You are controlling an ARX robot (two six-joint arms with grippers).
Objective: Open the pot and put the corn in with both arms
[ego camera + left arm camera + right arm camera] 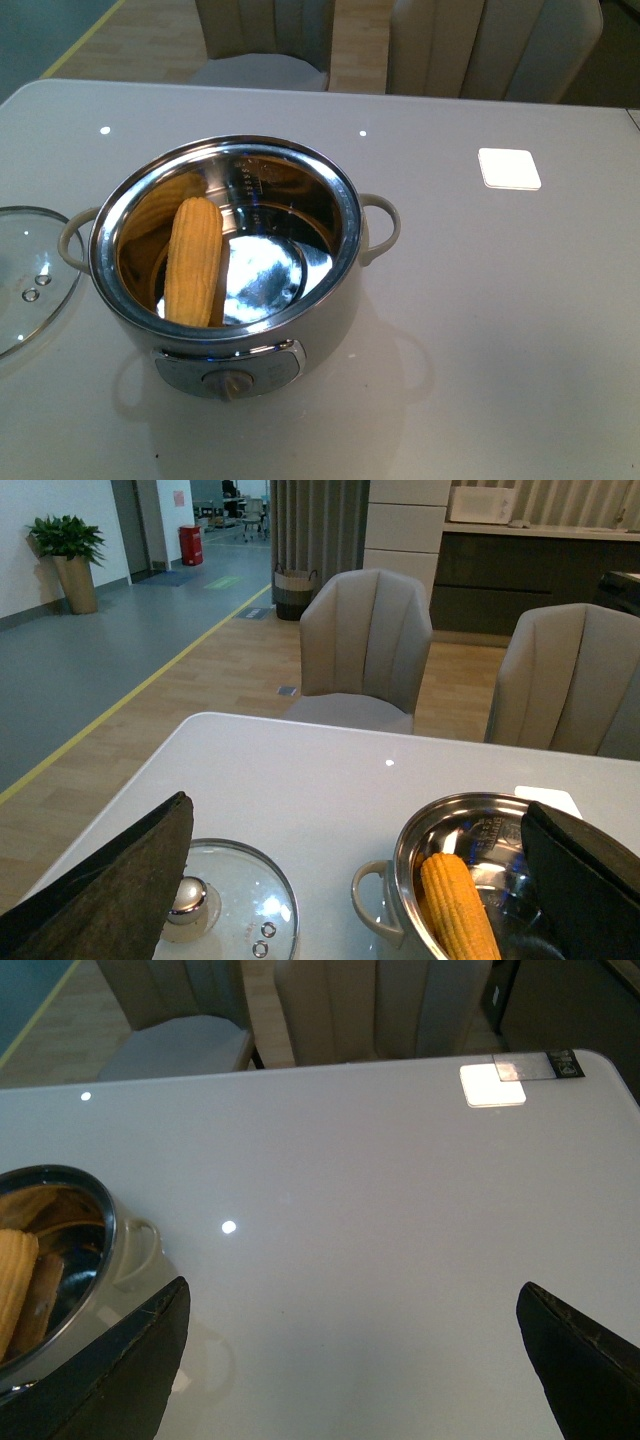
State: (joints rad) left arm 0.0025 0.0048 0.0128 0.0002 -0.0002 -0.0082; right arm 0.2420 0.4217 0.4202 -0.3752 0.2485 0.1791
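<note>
I see both claws spread and empty: left gripper (350, 880) above the glass lid (225, 905) and pot (400, 880) holding the corn (455, 905); right gripper (350, 1360) beside that pot.

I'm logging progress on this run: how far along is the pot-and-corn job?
It looks finished. The round glass lid lies on the table left of the cream-white electric pot, and the yellow corn cob leans inside its steel bowl. The left end effector and the right end effector are open and hold nothing. Nothing visible is left.

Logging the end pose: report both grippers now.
Left gripper: open, empty, above the glass lid.
Right gripper: open, empty, over the white table.
</note>
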